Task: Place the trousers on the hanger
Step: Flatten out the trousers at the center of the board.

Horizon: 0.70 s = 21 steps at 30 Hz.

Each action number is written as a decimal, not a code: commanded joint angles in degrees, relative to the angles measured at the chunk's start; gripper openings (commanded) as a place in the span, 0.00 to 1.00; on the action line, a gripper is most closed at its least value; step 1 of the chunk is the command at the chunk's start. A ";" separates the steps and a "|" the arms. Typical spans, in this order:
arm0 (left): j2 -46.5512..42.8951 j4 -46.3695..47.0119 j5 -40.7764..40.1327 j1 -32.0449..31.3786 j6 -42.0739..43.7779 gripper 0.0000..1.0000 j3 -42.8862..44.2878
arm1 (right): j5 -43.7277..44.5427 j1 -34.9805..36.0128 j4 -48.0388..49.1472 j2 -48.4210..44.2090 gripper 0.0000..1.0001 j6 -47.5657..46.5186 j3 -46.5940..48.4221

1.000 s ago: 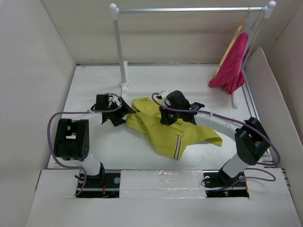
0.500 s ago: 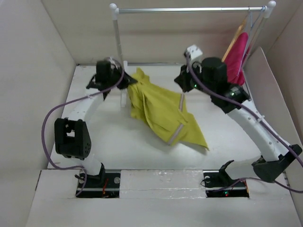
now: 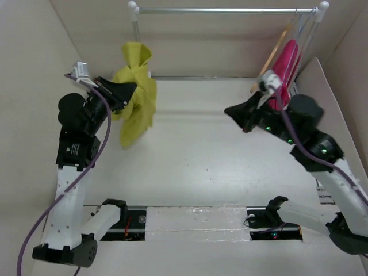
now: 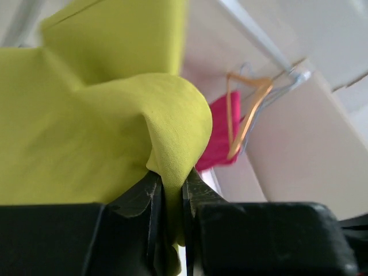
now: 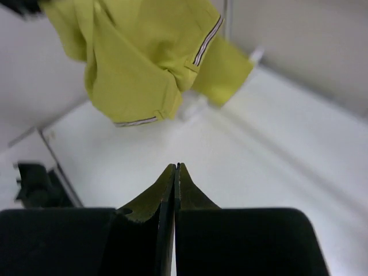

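Note:
The yellow-green trousers (image 3: 138, 100) hang bunched in the air at the back left, off the table, with my left gripper (image 3: 132, 89) shut on a fold of them. In the left wrist view the cloth (image 4: 86, 115) fills about the left half of the frame and is pinched between the jaws of the left gripper (image 4: 171, 187). The tan wooden hanger (image 3: 280, 45) hangs at the right end of the rail, also seen far off as the hanger (image 4: 248, 112). My right gripper (image 3: 228, 111) is shut and empty in mid-air, right of centre. Its wrist view shows the trousers (image 5: 144, 57) ahead of the right gripper (image 5: 175, 168).
A white-and-silver clothes rail (image 3: 224, 10) spans the back, its left post (image 3: 137, 34) just behind the trousers. A magenta-pink garment (image 3: 287, 63) hangs by the hanger at the rail's right end. Cardboard walls (image 3: 34, 86) close in both sides.
The left arm has lifted the trousers off the table, up and to the left by the rail post. The right gripper no longer touches them and has drawn back rightwards, shut.

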 commanded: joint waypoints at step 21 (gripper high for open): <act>35.75 5.20 11.36 -19.34 -1.77 0.28 -5.32 | 0.85 17.32 6.88 10.55 0.90 11.28 -31.26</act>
